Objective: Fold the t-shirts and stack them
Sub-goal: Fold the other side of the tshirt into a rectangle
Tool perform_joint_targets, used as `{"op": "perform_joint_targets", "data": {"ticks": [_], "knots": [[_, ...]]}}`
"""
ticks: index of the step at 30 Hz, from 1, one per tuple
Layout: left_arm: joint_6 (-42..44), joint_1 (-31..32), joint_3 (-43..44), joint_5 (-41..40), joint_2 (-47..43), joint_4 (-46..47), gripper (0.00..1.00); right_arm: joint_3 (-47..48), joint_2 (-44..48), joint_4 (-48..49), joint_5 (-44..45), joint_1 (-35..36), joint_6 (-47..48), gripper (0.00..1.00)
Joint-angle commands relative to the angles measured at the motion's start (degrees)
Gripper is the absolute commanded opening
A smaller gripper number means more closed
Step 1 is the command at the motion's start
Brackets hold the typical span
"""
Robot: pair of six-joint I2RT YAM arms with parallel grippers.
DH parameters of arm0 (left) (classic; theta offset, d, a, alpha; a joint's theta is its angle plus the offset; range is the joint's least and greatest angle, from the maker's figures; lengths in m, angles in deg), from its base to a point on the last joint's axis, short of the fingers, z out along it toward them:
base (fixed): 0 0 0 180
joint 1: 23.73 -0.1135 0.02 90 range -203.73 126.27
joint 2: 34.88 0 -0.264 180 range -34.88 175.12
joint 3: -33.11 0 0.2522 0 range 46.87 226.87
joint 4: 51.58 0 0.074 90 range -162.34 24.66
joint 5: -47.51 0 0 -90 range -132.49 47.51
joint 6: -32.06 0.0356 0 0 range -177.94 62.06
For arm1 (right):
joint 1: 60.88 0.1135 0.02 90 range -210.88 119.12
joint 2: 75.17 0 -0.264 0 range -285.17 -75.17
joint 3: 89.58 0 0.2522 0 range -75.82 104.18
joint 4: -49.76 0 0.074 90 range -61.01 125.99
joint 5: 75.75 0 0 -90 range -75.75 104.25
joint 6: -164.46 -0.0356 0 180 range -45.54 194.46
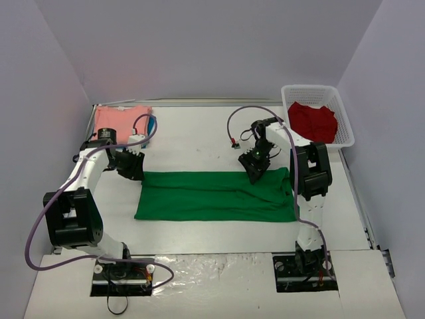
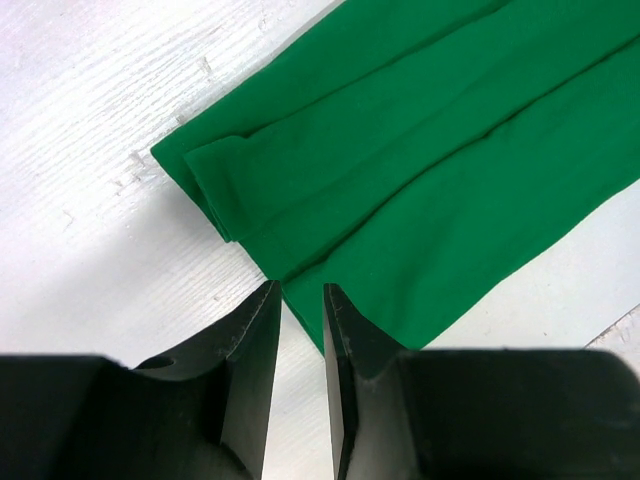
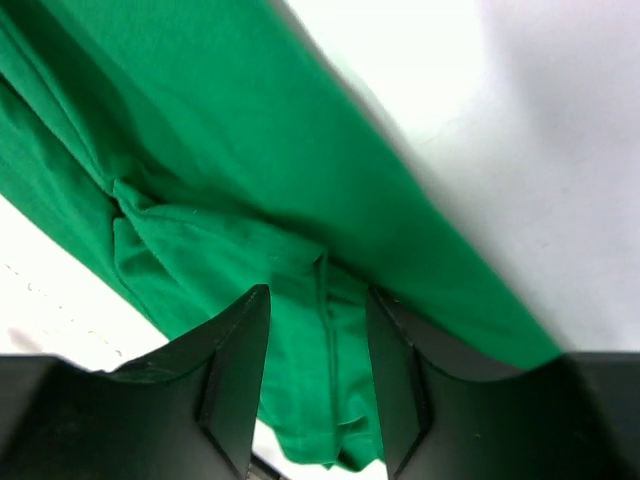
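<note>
The bright green t-shirt (image 1: 216, 195) lies folded into a long flat strip across the middle of the table. My left gripper (image 1: 131, 164) hovers at its far left corner. In the left wrist view the gripper (image 2: 299, 290) has its jaws a narrow gap apart with bare table between them, and the green shirt's (image 2: 430, 150) edge lies just past the tips. My right gripper (image 1: 255, 169) is over the shirt's far edge toward the right. In the right wrist view it (image 3: 318, 292) is open, straddling a seamed fold of green cloth (image 3: 200, 120).
A folded salmon-pink shirt (image 1: 119, 119) lies at the back left on a teal-blue one (image 1: 153, 124). A red shirt (image 1: 312, 121) sits in the white mesh basket (image 1: 345, 126) at the back right. Grey walls enclose the table.
</note>
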Motion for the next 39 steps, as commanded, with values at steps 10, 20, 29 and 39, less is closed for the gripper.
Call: {"op": "perform_joint_targets", "data": {"ticks": [10, 20, 29, 39], "knots": [[-1.7, -0.5, 0.8, 1.2, -1.5, -0.3, 0.23, 1.0, 2.0, -2.8, -1.3, 0.6, 1.7, 0.0], [-1.7, -0.5, -0.6, 1.5, -2.3, 0.1, 0.19, -1.6, 7.2, -2.9, -1.9, 0.6, 1.0, 0.0], [-2.1, -0.6, -1.4, 1.7, -2.8, 0.5, 0.19, -2.9, 7.8, -2.4, -1.6, 0.6, 0.8, 0.4], [-2.1, -0.7, -2.4, 1.4, -3.0, 1.1, 0.19, 0.6, 1.8, -2.5, -1.0, 1.0, 0.6, 0.41]]}}
